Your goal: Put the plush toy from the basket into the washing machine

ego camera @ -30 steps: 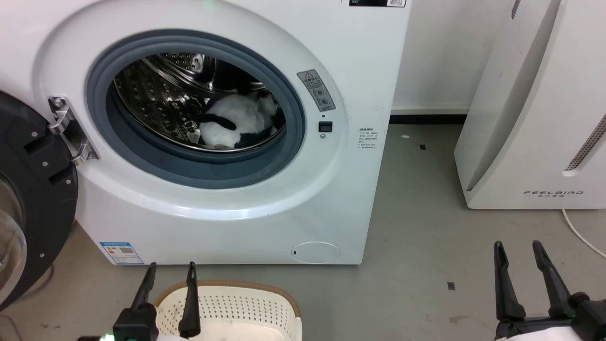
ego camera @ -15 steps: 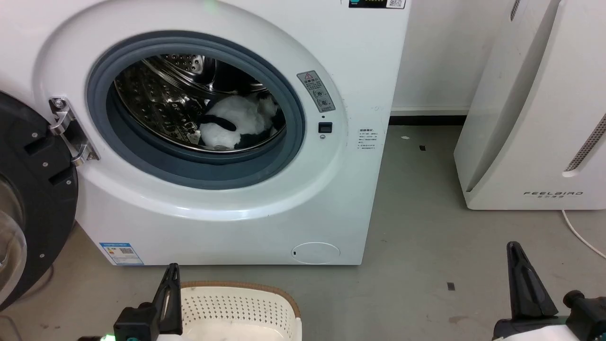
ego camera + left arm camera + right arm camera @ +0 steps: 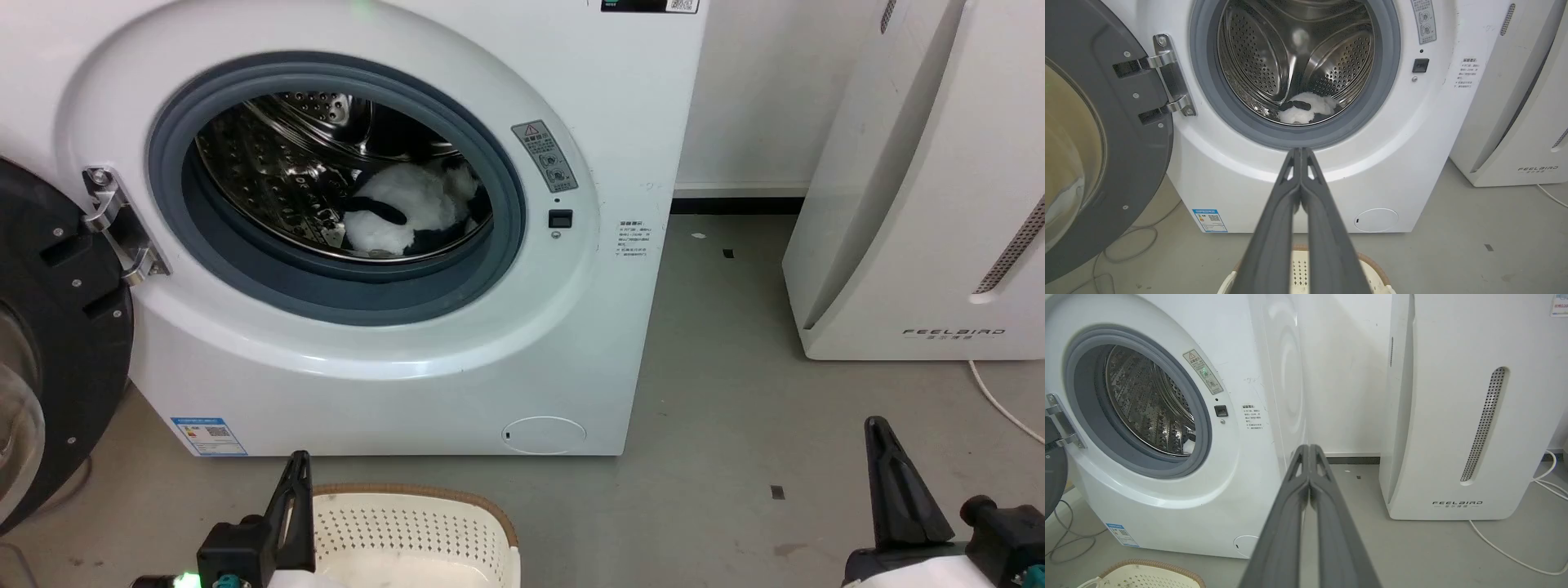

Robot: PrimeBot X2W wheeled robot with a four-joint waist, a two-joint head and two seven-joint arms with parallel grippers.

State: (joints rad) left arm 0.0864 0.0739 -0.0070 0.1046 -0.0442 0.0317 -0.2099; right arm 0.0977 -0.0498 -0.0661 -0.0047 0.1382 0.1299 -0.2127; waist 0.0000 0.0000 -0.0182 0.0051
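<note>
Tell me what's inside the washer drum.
The plush lies low in the drum, white body and a black limb showing. The gasket covers the drum's front bottom and the plush's underside.

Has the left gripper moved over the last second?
Yes. The left gripper has shut: earlier it stood open astride the basket's left rim, now both tips meet over that rim. Otherwise it has stayed put against the basket.

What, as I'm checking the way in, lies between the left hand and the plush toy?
In the head view: the white front of the washing machine and the lower lip of its grey gasket, between left hand and plush toy.
</note>
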